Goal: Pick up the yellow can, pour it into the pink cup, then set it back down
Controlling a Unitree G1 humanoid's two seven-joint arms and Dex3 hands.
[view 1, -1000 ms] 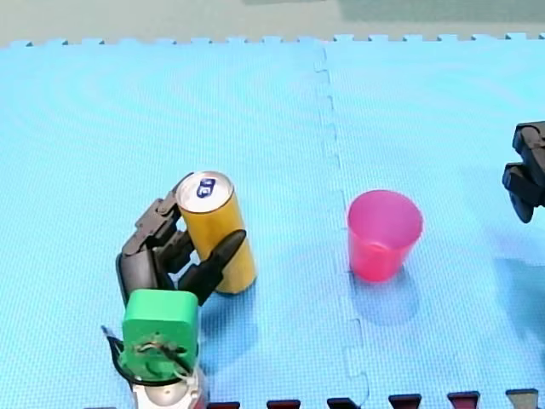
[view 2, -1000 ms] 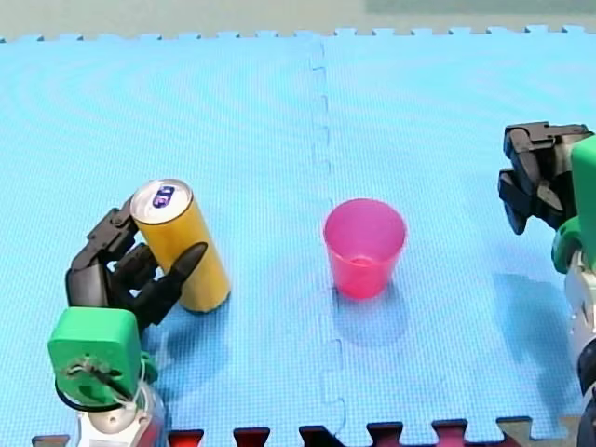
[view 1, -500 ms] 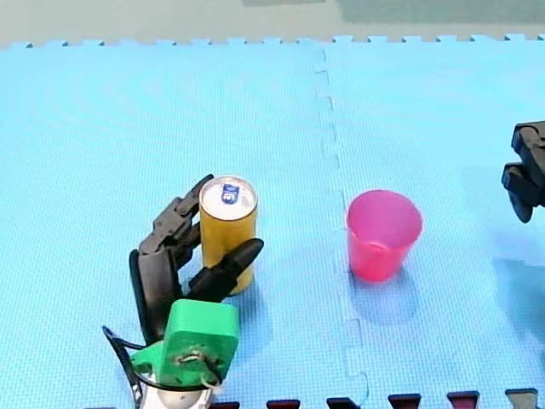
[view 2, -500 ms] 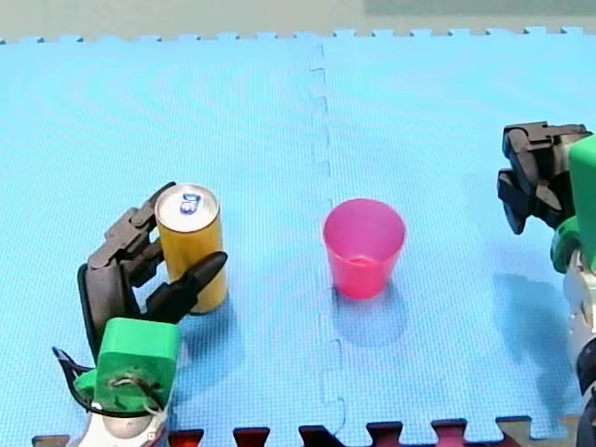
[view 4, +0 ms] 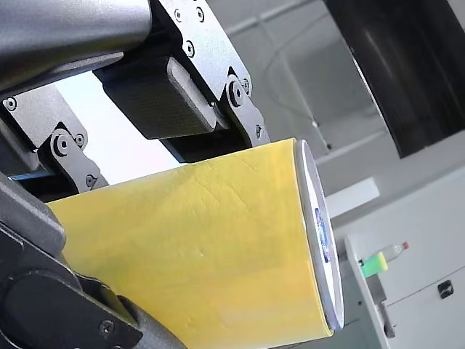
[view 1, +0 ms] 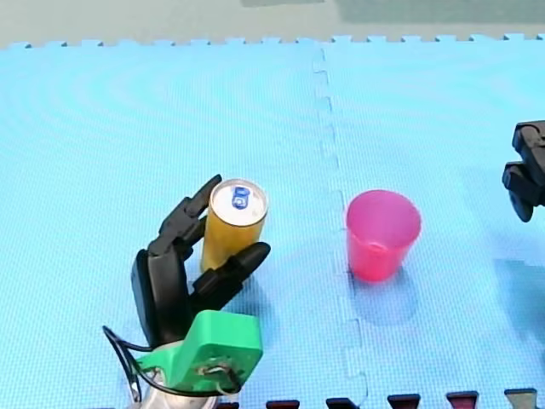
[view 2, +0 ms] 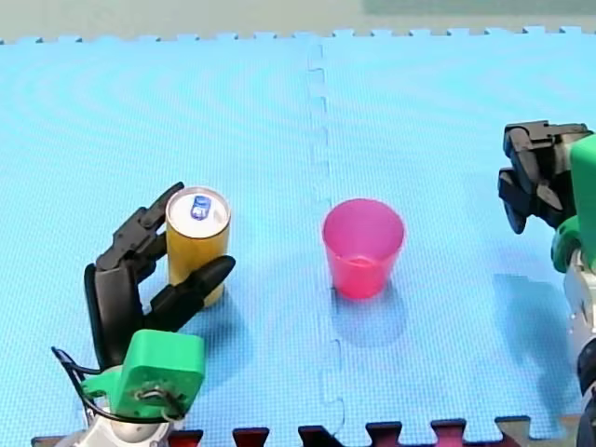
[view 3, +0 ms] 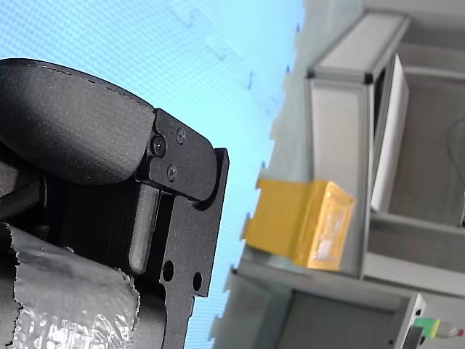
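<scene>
— Head views first: where is the can?
— The yellow cylindrical metal can (view 1: 232,232) is upright over the blue foam mat (view 1: 111,119). The left hand (view 1: 183,273), at its 7 o'clock, has fingers and thumb clasped round its sides. Its silver lid hides the contents.
— And the cup?
— The pink plastic cup (view 1: 383,234) stands at the can's 3 o'clock, well apart, mouth up; inside I see only pink. The right hand (view 2: 538,182), at the mat's 3 o'clock edge, is curled on nothing.
— First wrist view?
— A yellow box (view 3: 298,222) on grey shelving (view 3: 338,131) beyond the mat.
— Second?
— Black fingers (view 4: 156,102) press the can's wall.
</scene>
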